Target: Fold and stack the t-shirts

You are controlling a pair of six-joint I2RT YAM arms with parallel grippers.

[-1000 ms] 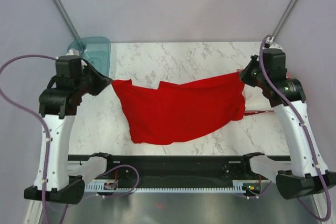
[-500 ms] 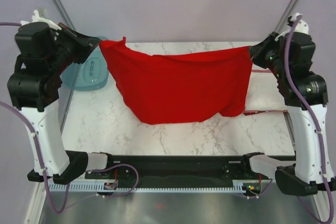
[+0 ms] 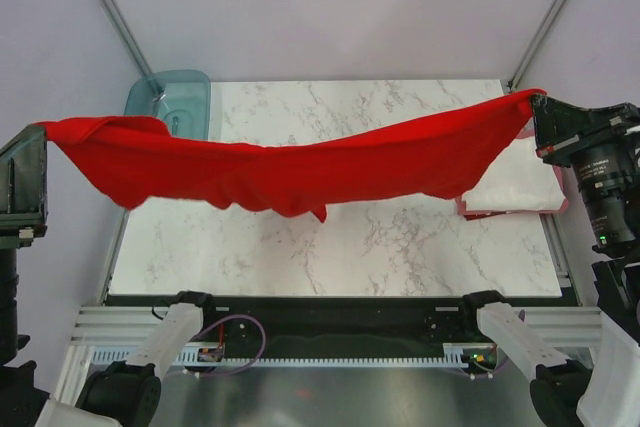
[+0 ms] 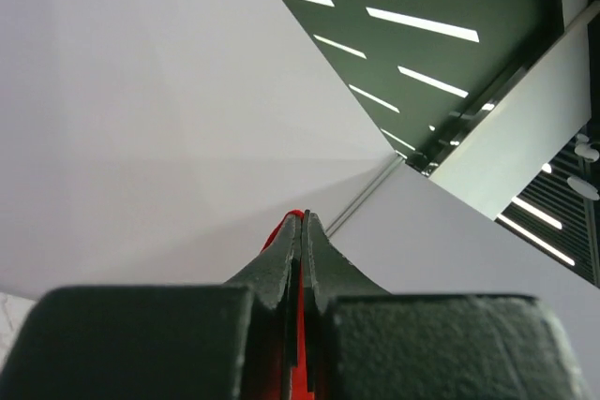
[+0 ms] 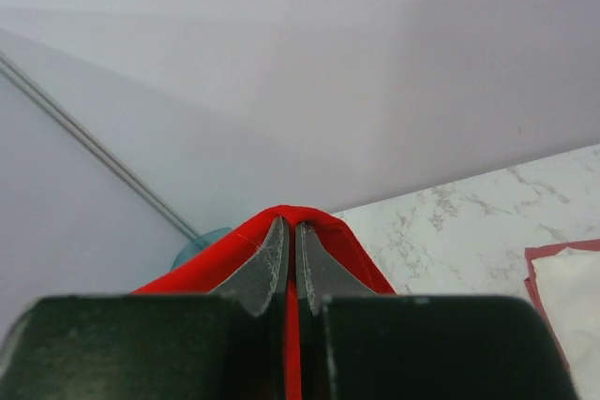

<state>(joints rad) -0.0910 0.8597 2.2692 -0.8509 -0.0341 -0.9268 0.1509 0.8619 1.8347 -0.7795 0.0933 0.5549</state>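
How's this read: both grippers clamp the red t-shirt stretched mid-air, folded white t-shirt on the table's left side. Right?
Wrong side. The top external view shows the white t-shirt on the right side of the table, by the right gripper. The rest stands: the left gripper and the right gripper both clamp the red t-shirt, stretched mid-air.

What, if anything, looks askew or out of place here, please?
The red shirt hangs stretched between the left gripper and right gripper, but bunched into a sagging band, not spread flat, with one corner dangling mid-span. Nothing else stands out.

Lab cell, marble table (image 3: 400,247), grey walls (image 3: 320,7)
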